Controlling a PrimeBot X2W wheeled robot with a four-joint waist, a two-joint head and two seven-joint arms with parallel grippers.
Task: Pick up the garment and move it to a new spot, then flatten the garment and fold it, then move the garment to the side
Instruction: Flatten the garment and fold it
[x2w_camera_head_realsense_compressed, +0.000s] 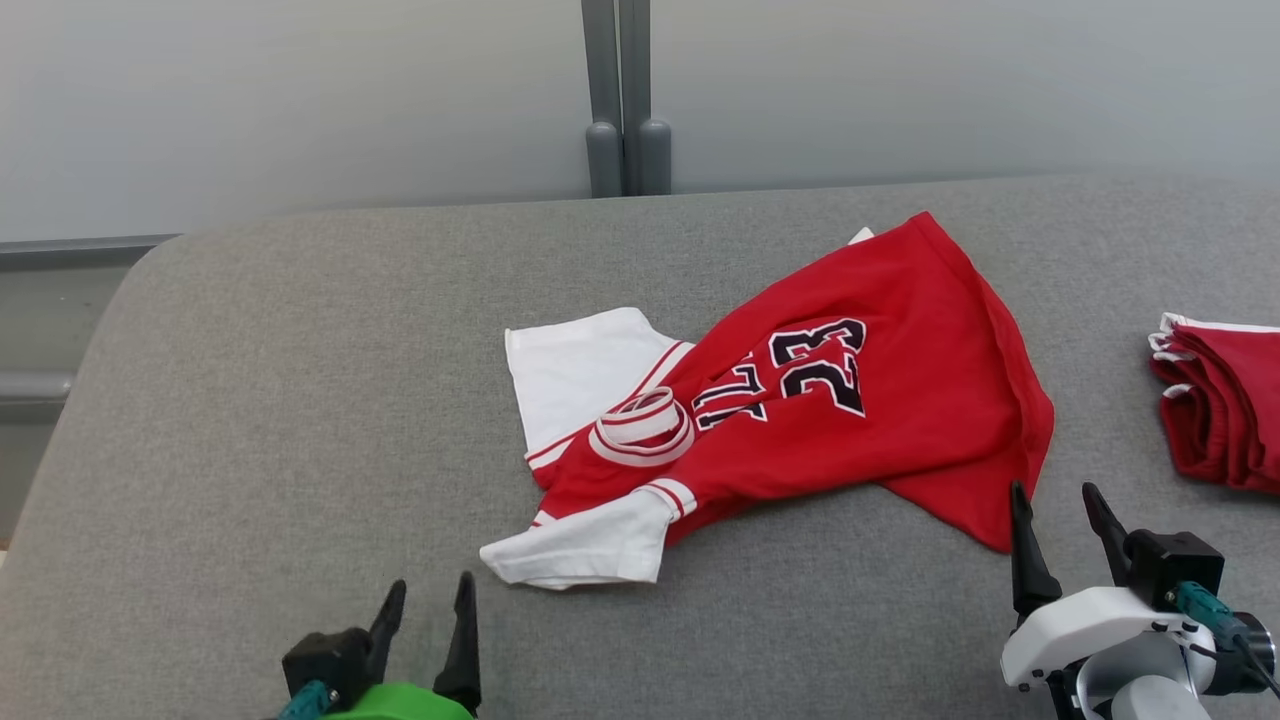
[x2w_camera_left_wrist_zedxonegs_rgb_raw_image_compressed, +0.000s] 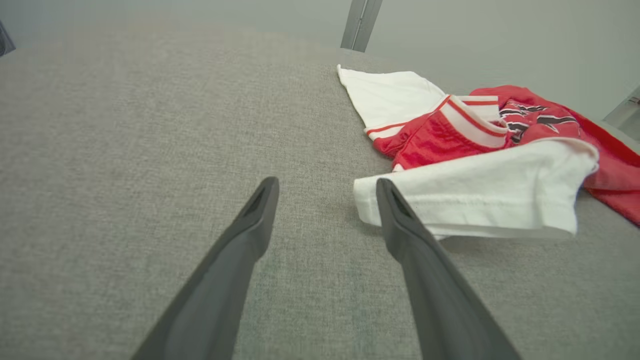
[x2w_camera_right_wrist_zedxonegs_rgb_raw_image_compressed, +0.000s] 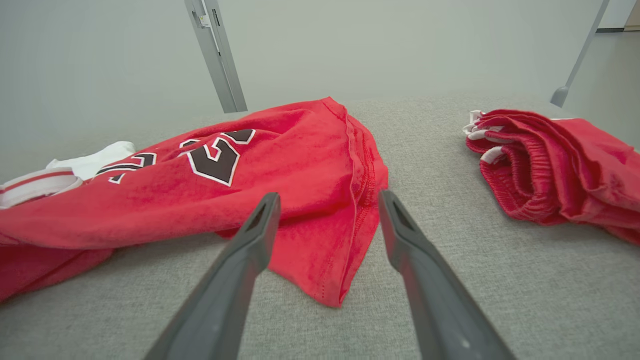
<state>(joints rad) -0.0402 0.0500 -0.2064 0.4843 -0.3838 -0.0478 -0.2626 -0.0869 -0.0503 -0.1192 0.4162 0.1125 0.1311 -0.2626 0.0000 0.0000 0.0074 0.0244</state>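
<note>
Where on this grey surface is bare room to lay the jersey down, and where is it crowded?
Widest free patch: the grey surface left of the jersey, from its white sleeves to the rounded left edge. A narrower strip lies between the jersey and the red shorts. The right side is crowded.

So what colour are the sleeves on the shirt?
The sleeves are white, on a red shirt. The left wrist view shows it best.
</note>
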